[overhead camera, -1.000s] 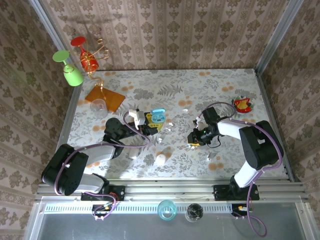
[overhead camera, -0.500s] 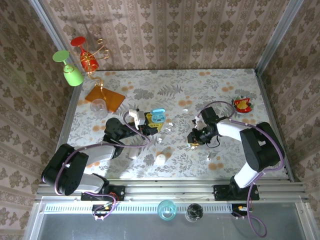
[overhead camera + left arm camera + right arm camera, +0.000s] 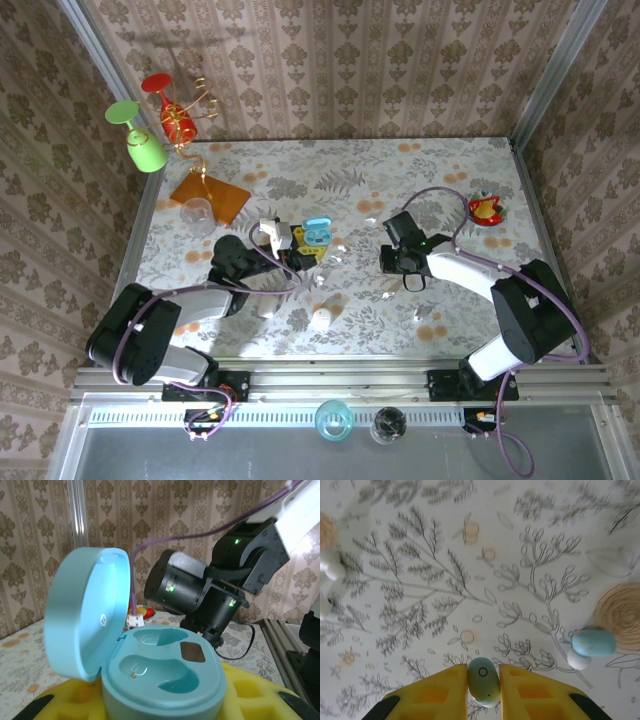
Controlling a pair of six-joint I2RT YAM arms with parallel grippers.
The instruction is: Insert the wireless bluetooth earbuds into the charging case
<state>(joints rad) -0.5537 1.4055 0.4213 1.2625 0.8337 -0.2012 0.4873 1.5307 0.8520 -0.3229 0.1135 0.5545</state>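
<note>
Looking down from the right wrist, the camera is showing what is too small to make out from overhead: the right gripper (image 3: 483,692) is pinching a pale earbud (image 3: 483,679) between its yellow fingers (image 3: 440,696), jaws nearly closed. A blue earbud (image 3: 593,643) is lying on the table (image 3: 420,555) ahead and right of those fingers. The left gripper (image 3: 160,707) is clasping the open teal case (image 3: 165,672), lid (image 3: 85,610) standing up.

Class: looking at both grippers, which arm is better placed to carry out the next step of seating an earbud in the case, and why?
Right. The right gripper pinches an earbud between its fingers, while the left gripper holds the charging case open, both wells empty.
</note>
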